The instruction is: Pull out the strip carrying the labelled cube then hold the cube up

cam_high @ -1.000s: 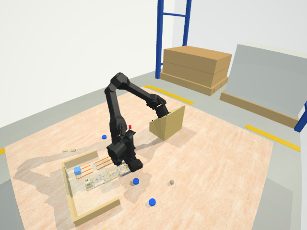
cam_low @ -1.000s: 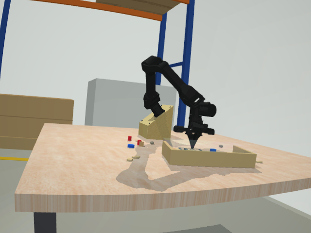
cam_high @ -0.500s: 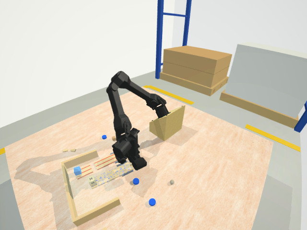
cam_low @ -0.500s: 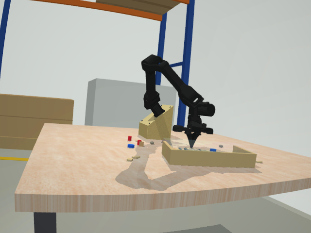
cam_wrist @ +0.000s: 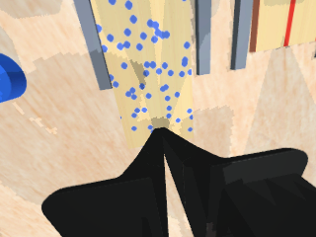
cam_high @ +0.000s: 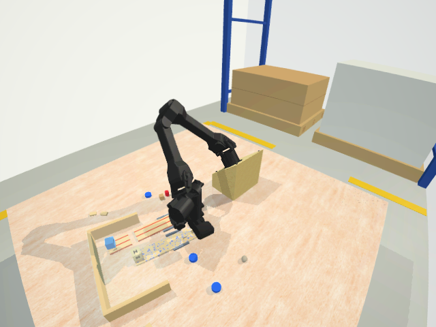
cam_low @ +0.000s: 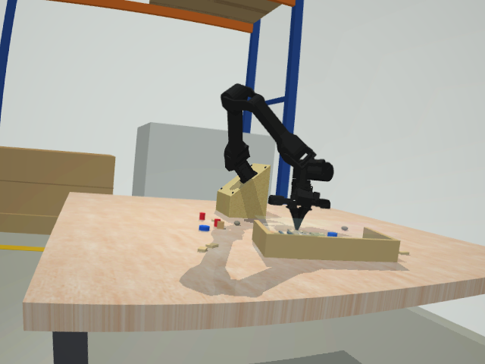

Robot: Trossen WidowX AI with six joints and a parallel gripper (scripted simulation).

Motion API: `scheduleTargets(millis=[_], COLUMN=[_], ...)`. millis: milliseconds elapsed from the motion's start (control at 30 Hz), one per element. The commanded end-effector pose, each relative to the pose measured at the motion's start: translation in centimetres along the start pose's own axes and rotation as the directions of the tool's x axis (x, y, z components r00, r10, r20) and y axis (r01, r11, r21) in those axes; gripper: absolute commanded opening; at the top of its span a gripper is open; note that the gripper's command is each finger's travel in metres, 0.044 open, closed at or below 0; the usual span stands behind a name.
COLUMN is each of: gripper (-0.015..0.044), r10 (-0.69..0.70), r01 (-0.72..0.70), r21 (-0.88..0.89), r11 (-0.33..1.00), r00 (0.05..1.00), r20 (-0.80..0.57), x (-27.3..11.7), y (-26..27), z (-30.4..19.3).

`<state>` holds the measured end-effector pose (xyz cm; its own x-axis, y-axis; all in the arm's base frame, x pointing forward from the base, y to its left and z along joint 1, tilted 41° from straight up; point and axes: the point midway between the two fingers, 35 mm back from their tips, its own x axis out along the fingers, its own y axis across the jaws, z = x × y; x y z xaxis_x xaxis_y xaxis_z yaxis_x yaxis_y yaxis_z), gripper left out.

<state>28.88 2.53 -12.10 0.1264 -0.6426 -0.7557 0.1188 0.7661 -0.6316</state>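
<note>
The tool is closed fully, with nothing between its fingers, and its tip presses down on the near end of the blue-dotted strip. Grey bars lie on both sides of this strip. At the far end of the same strip sits the labelled cube, inside the low wooden frame on the counter. A blue cube stands near it on a red-lined strip.
</note>
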Motion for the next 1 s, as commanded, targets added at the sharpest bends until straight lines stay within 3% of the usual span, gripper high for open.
scheduleTargets(millis=[0,967], gripper=[0.0,0.0], r10=[-0.004,-0.003], r01=[0.003,0.003], r21=[-0.01,-0.012], r11=[1.0,1.0], r00=[1.0,1.0], r20=[-0.025,-0.027], x=[0.4,0.4], y=[-0.2,-0.2], z=[-1.4,-5.6])
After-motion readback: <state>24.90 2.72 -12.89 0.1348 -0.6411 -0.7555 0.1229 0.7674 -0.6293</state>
